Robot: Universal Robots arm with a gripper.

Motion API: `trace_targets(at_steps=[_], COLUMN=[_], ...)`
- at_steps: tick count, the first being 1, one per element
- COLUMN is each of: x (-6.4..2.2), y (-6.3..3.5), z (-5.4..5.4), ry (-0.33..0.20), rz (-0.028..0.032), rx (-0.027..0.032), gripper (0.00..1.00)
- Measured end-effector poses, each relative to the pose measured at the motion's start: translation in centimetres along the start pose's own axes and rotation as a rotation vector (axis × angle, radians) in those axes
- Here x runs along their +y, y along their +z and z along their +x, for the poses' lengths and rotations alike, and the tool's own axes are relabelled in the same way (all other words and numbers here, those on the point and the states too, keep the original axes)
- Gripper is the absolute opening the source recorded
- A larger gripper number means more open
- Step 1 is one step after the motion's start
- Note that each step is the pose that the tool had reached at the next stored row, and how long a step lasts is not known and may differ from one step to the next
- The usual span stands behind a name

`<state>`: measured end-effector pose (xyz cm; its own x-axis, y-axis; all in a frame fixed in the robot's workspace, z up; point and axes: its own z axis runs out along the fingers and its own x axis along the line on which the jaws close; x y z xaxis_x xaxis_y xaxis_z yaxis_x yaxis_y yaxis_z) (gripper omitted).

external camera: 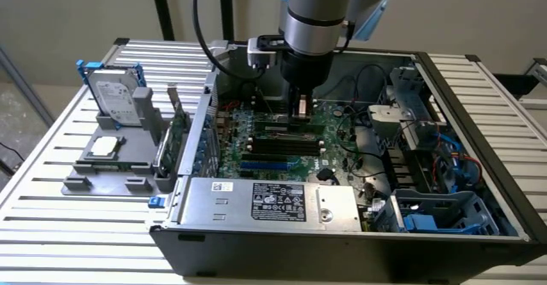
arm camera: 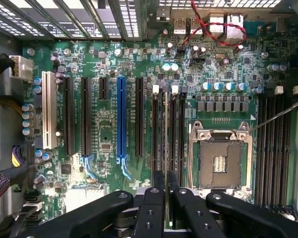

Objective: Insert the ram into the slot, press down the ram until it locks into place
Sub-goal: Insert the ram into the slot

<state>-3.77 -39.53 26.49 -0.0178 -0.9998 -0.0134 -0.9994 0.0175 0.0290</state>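
My gripper [arm camera: 166, 201] is pinched nearly closed on the ram [arm camera: 166, 134], which I hold edge-on, lined along the slot [arm camera: 162, 106] so it can drop straight in; can't tell if it's seated. Exterior view: that's frame centre, inside the open case [external camera: 468, 115], which holds motherboard [external camera: 332, 145] and power supply [external camera: 273, 202]; grey tray [external camera: 89, 170] at frame left carries a hard drive [external camera: 115, 99]

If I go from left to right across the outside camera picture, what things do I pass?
Hard drive → upright green card → gripper holding the ram → grey-blue drive cage.
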Motion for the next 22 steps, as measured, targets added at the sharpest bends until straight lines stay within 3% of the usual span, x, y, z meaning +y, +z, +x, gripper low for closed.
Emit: trace_targets(at_steps=[6, 9, 22], x=[-0.03, -0.04, 0.11], y=[1.09, 1.55, 2.29], z=[0.0, 0.0, 0.2], ry=[0.0, 0.0, 0.0], rz=[0.0031, 0.0082, 0.0086], rx=[-0.0001, -0.0004, 0.0001], gripper=[0.13, 0.13, 0.13])
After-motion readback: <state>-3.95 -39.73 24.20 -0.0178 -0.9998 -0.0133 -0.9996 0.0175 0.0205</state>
